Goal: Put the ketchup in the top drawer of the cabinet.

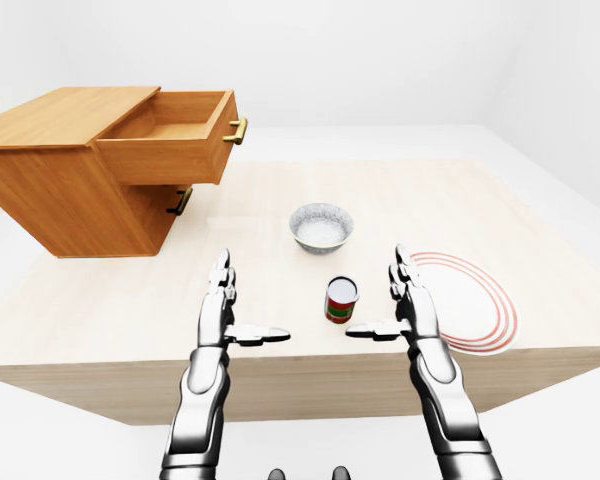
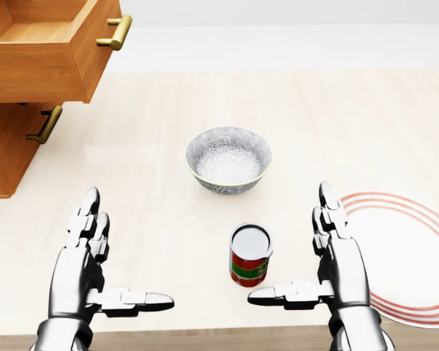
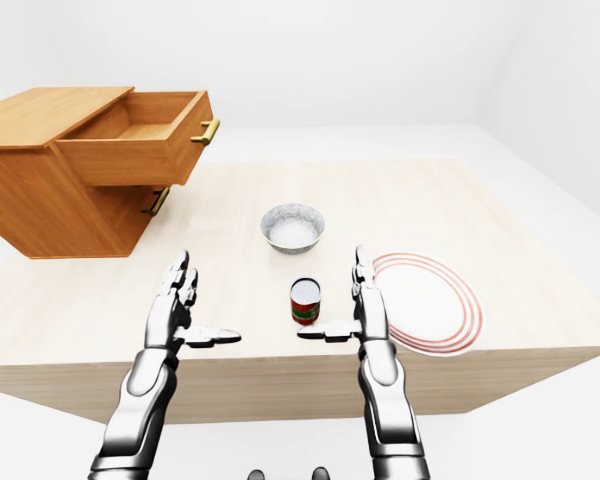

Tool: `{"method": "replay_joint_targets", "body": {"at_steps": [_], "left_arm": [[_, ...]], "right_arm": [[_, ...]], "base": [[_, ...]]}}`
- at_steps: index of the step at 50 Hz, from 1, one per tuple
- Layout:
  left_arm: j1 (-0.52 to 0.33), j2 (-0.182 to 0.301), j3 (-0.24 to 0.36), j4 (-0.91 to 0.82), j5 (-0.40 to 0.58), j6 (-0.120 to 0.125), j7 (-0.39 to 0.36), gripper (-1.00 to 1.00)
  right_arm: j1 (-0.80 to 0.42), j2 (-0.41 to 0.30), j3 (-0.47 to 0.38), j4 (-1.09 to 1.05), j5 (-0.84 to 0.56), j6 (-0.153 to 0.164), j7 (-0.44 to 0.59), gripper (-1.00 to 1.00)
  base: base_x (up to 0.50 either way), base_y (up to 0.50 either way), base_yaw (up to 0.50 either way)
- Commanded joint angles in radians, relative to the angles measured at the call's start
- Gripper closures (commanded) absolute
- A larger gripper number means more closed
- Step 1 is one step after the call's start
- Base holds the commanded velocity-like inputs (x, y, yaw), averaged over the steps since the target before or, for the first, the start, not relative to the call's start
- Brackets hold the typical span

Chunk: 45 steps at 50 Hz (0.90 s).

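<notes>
The ketchup, a small red can with a green band and a white top, stands upright on the table near the bottom of the head view. My right hand is open just right of it, thumb pointing at its base without touching. My left hand is open too, further left, with nothing in it. The wooden cabinet sits at the upper left of the table. Its top drawer is pulled out and looks empty inside; the lower drawer is shut.
A patterned grey bowl stands just above the ketchup in the head view, between it and the cabinet side. A white plate with red rings lies to the right of my right hand. The table's near edge runs under my wrists.
</notes>
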Motion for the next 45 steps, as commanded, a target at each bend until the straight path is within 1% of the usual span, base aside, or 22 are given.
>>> {"method": "replay_joint_targets", "body": {"at_steps": [1,2,3,6,8,9,11,12,13,14,15,16,17,18,21,24,26,27,32,39,44,45], "left_arm": [[0.006,0.012,0.018,0.002,-0.002,-0.018,-0.039,-1.0],[0.007,0.013,0.018,-0.005,-0.002,-0.012,-0.04,-1.0],[0.002,0.013,0.02,0.018,-0.002,-0.029,-0.041,-1.0],[-0.002,0.013,0.022,0.025,0.001,-0.032,-0.04,-1.0],[-0.002,0.014,0.025,0.018,-0.004,-0.027,-0.041,-1.0],[0.013,0.014,0.025,-0.03,-0.011,-0.002,-0.046,-1.0],[0.033,0.014,0.024,-0.063,-0.012,0.002,-0.052,-1.0],[0.041,0.015,0.024,-0.087,-0.013,0.01,-0.057,-1.0],[0.05,0.016,0.024,-0.113,-0.013,0.021,-0.062,-1.0],[0.077,0.02,0.025,-0.175,-0.02,0.042,-0.079,-1.0],[0.079,0.019,0.026,-0.179,-0.019,0.044,-0.081,-1.0],[0.102,0.021,0.035,-0.25,-0.036,0.075,-0.095,-1.0],[0.11,0.02,0.041,-0.278,-0.041,0.087,-0.101,-1.0],[0.125,0.02,0.052,-0.324,-0.055,0.092,-0.11,-1.0],[0.157,0.02,0.089,-0.449,-0.093,0.092,-0.132,-1.0],[0.171,0.015,0.121,-0.526,-0.116,0.092,-0.149,-1.0],[0.181,0.011,0.146,-0.57,-0.13,0.092,-0.159,-1.0],[0.185,0.01,0.167,-0.605,-0.151,0.092,-0.166,-1.0],[0.192,0.0,0.217,-0.674,-0.185,0.092,-0.187,-1.0],[0.215,-0.018,0.301,-0.792,-0.248,0.092,-0.216,-1.0],[0.216,-0.026,0.342,-0.828,-0.28,0.092,-0.231,-1.0],[0.219,-0.026,0.363,-0.852,-0.303,0.092,-0.234,-1.0]], "right_arm": [[-0.009,-0.029,-0.048,0.004,-0.016,0.031,0.033,-1.0],[-0.011,-0.028,-0.049,0.011,-0.015,0.027,0.035,-1.0],[-0.013,-0.03,-0.051,0.023,-0.014,0.023,0.04,-1.0],[-0.017,-0.033,-0.054,0.04,-0.019,0.016,0.041,-1.0],[-0.016,-0.033,-0.057,0.036,-0.018,0.017,0.043,-1.0],[-0.006,-0.035,-0.058,0.009,-0.021,0.028,0.044,-1.0],[0.014,-0.034,-0.062,-0.041,-0.016,0.052,0.052,-1.0],[0.027,-0.032,-0.062,-0.074,-0.016,0.067,0.056,-1.0],[0.033,-0.031,-0.063,-0.092,-0.017,0.072,0.059,-1.0],[0.056,-0.029,-0.066,-0.157,-0.017,0.072,0.061,-1.0],[0.057,-0.028,-0.067,-0.161,-0.018,0.072,0.063,-1.0],[0.078,-0.026,-0.069,-0.22,-0.021,0.072,0.065,-1.0],[0.088,-0.023,-0.071,-0.249,-0.023,0.072,0.067,-1.0],[0.103,-0.02,-0.075,-0.295,-0.02,0.072,0.071,-1.0],[0.148,-0.011,-0.081,-0.419,-0.031,0.072,0.08,-1.0],[0.178,0.001,-0.086,-0.498,-0.053,0.072,0.078,-1.0],[0.197,0.017,-0.093,-0.56,-0.039,0.072,0.079,-1.0],[0.216,0.018,-0.091,-0.61,-0.039,0.072,0.088,-1.0],[0.25,0.029,-0.098,-0.694,-0.046,0.072,0.107,-1.0],[0.314,0.053,-0.109,-0.853,-0.034,0.072,0.159,-1.0],[0.332,0.067,-0.107,-0.915,-0.032,0.072,0.171,-1.0],[0.339,0.075,-0.108,-0.938,-0.021,0.072,0.171,-1.0]], "base": [[0.0,0.0,0.0],[0.0,0.0,0.0],[0.0,0.0,0.0],[0.0,0.0,0.0],[0.0,0.0,0.0],[0.0,0.0,0.0],[0.0,0.0,0.0],[0.0,0.0,0.0],[0.0,0.0,0.0],[0.0,0.0,0.0],[0.0,0.0,0.0],[0.0,0.0,0.0],[0.0,0.0,0.0],[0.0,0.0,0.0],[0.0,0.0,0.0],[0.0,0.0,0.0],[0.0,0.0,0.0],[0.0,0.0,0.0],[0.0,0.0,0.0],[0.0,0.0,0.0],[0.0,0.0,0.0],[0.0,0.0,0.0]]}}
